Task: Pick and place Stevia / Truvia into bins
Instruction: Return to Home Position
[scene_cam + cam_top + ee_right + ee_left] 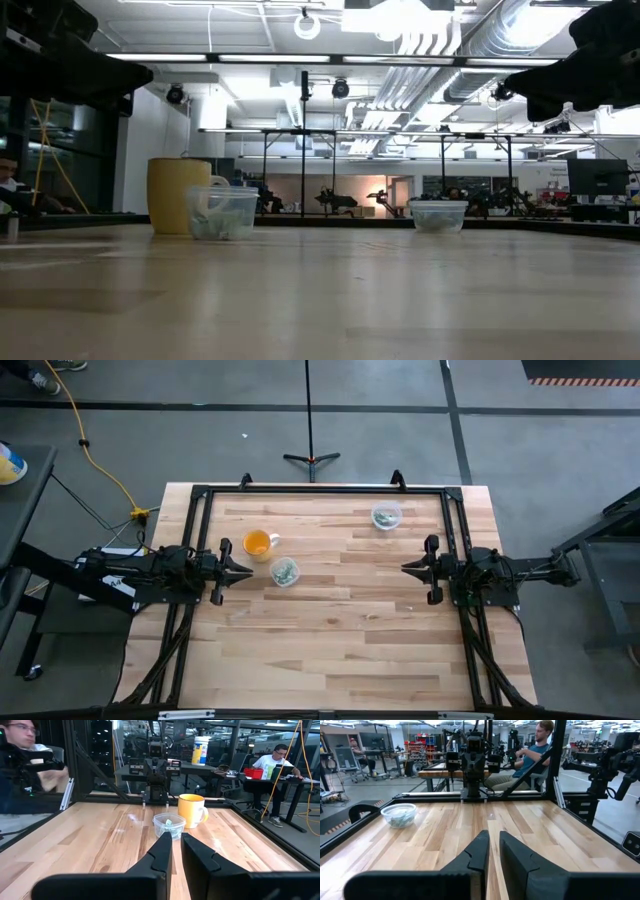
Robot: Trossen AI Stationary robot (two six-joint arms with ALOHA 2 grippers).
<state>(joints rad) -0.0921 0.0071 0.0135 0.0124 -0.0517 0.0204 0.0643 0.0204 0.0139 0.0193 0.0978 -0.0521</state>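
Two clear round cups stand upright, one cup (275, 568) left of centre, the other (397, 510) upper right. Green-and-white packets (285, 573) lie heaped inside both.

One wooden table (340, 650). Two clear bins on it, one (240, 200) and the other (438, 207) — each holds green-and-white packets (169, 823), too bunched to count. One yellow cup (257, 544). Two arms, so two grippers: the left gripper (243, 571) and the right gripper (410, 568). Two people in the right wrist view — one (22, 775), another (274, 760)
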